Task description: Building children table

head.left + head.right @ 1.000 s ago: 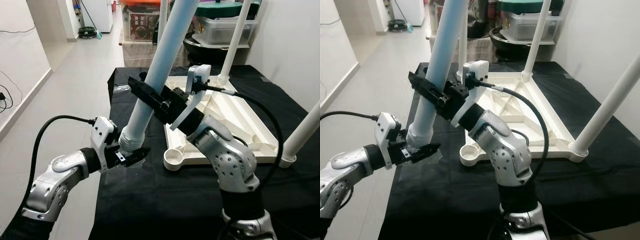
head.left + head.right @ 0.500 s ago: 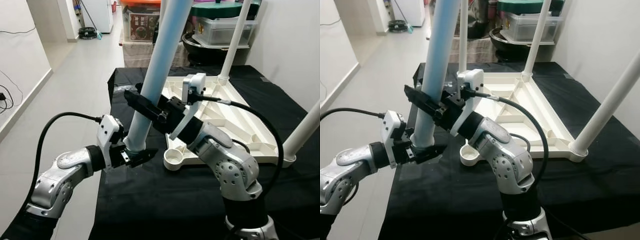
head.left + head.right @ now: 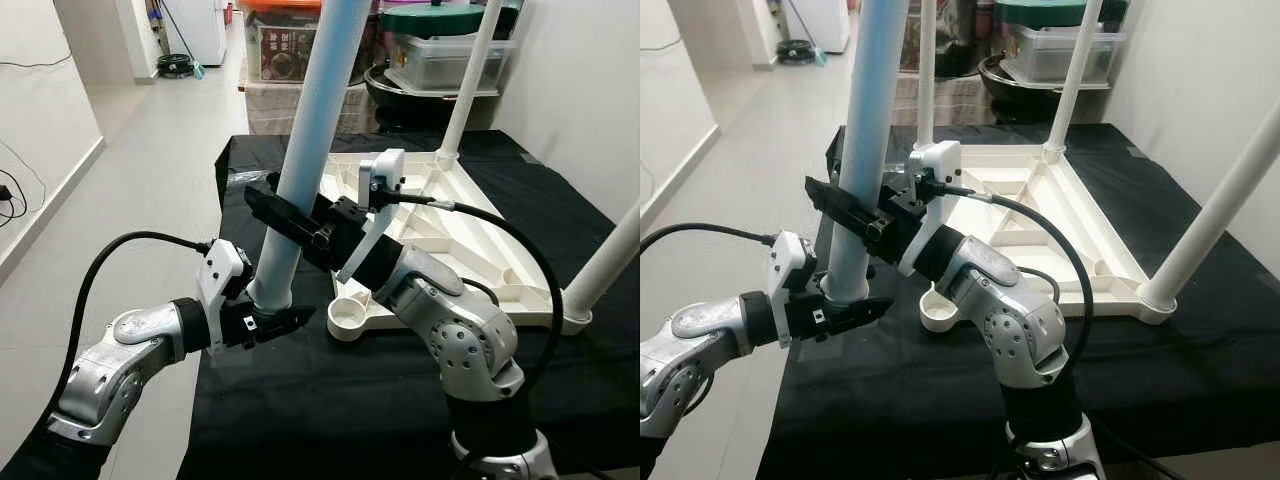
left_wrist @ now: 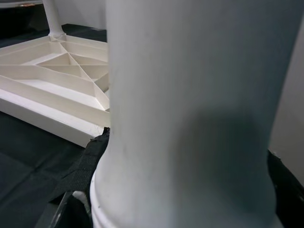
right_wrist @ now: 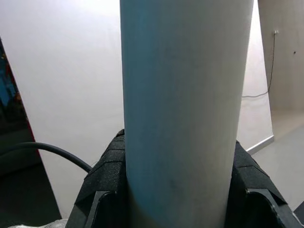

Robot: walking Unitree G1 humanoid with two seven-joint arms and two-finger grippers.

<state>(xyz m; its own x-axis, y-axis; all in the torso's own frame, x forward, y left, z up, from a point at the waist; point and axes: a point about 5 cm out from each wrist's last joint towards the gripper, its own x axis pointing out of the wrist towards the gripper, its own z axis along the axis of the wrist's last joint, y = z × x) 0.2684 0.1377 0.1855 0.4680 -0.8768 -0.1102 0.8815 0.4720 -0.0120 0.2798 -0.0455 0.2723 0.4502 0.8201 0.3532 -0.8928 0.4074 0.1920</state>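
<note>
Two end effectors on one leg (image 3: 312, 130), held nearly upright, leaning slightly, above the left edge of the bench (image 3: 300, 390). Left end effector (image 3: 272, 322) clamped on the leg's ribbed lower end, black fingers (image 3: 290, 318) on either side of it, just above the black cloth. Right end effector (image 3: 283, 215) closed around the leg's middle, black pads (image 5: 107, 173) pressed against both sides of the pale shaft in the right wrist view. Leg's foot beside, apart from, the open round socket (image 3: 346, 318) at the near corner of the tabletop (image 3: 450, 235). Tabletop lying upside down on the cloth, ribbed underside facing up, right of the held leg. Three other legs standing in their corner sockets: one far left (image 3: 926, 70), one far right (image 3: 470, 85), one near right (image 3: 605, 265). Storage boxes (image 3: 440, 55) behind the bench; pale floor (image 3: 130, 170) to its left.
</note>
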